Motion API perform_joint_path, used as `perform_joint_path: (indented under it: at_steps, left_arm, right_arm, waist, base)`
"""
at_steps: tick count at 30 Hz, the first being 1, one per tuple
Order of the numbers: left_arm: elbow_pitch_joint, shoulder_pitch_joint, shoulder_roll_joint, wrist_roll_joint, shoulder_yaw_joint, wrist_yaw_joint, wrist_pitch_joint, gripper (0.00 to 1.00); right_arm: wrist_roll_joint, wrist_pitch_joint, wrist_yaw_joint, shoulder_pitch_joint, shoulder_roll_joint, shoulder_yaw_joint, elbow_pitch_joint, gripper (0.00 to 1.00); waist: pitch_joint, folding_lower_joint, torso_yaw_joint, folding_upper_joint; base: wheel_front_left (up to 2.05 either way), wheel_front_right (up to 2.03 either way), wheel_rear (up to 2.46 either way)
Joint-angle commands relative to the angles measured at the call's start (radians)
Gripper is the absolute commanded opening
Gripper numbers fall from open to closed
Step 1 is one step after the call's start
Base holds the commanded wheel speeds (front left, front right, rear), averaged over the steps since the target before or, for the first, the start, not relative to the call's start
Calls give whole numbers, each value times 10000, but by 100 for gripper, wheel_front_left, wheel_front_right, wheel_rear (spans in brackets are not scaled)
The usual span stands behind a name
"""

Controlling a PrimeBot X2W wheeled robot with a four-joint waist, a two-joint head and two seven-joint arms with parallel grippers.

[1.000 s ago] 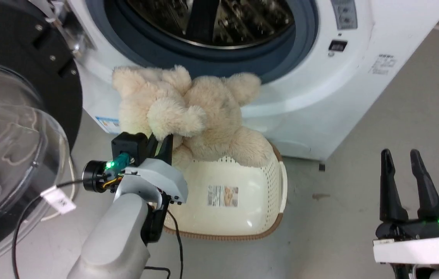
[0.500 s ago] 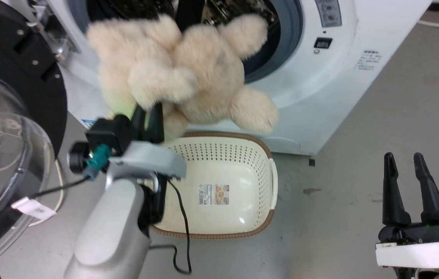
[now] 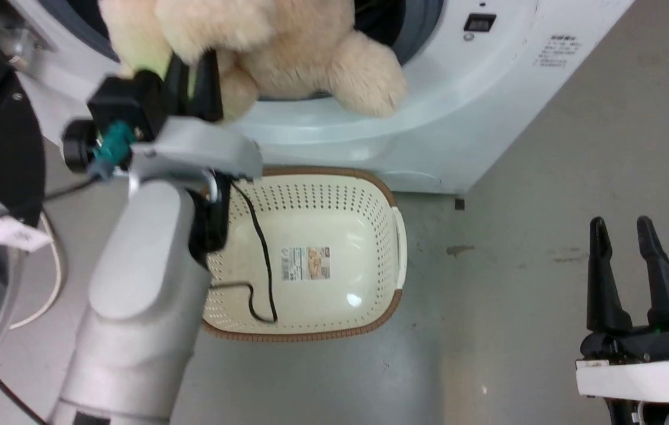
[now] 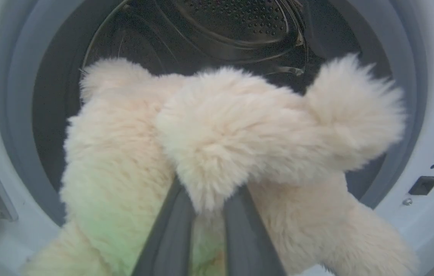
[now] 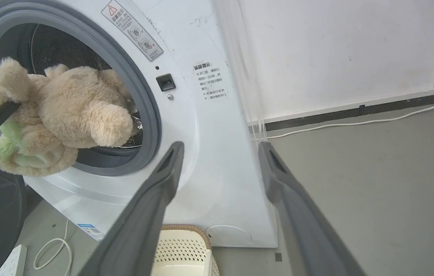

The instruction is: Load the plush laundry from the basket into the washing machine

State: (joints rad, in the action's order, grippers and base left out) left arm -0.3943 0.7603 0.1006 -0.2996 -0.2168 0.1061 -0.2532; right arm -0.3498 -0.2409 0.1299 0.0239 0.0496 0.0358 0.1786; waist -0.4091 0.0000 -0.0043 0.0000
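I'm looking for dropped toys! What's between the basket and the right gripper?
From the basket to the right gripper it's bare grey floor with small dark smudges, as the head view shows.

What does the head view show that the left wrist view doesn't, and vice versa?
Head view adds: the basket, no laundry left in it, and the right tool, open and holding nothing. Left wrist view adds: the perforated steel drum behind the teddy. Shared: the teddy at the washer opening, pinched by the left tool.
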Motion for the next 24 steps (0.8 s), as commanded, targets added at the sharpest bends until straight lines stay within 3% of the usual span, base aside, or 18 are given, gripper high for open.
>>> perform_joint_path:
  at_steps: [1, 11, 24]
  left_arm:
    - [-196, 655, 45, 134, 165, -95, -85, 0]
    - [-1391, 3083, 468, 493, 729, -175, -85, 0]
    - [-2546, 5734, 1042, 937, 782, -235, -23, 0]
  right_arm:
    - [61, -23, 8, 195, 6, 0, 117, 100]
    - [32, -75, 8, 512, 6, -119, 302, 100]
    - [-216, -176, 8, 657, 6, -343, 325, 100]
  waist:
    - [-442, 0, -243, 0]
    - [-1961, 0, -820, 0]
    - [-3402, 0, -1364, 0]
  base:
    - [0, 0, 0]
    - [0, 0, 0]
    - [0, 0, 0]
